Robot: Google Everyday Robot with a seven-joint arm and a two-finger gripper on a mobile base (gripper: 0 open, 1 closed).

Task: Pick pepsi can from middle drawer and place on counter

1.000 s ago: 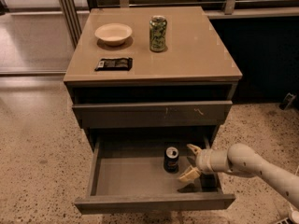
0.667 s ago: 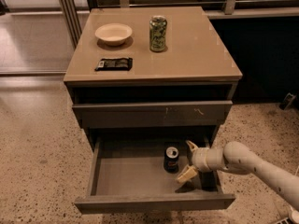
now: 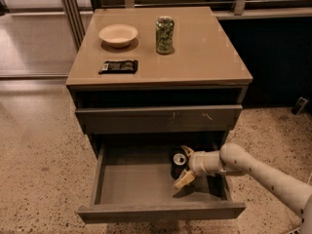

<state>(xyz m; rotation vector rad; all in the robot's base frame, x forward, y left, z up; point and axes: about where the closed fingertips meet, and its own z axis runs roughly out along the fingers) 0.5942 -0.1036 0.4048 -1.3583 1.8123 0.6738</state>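
Observation:
The pepsi can [image 3: 177, 164], dark with a silver top, stands upright on the floor of the open drawer [image 3: 136, 184], right of centre. My gripper [image 3: 185, 165] reaches in from the right and is open. One finger is behind the can and one in front, so the can sits between them. The tan counter [image 3: 204, 57] tops the cabinet above.
On the counter stand a green patterned can [image 3: 165, 34], a pale bowl [image 3: 118, 34] and a flat black packet [image 3: 118, 66]. A closed scuffed drawer front [image 3: 158, 118] sits above the open drawer. Speckled floor surrounds the cabinet; a dark wall is at right.
My gripper has moved a little left inside the drawer, so its fingers now straddle the can. The can has not moved.

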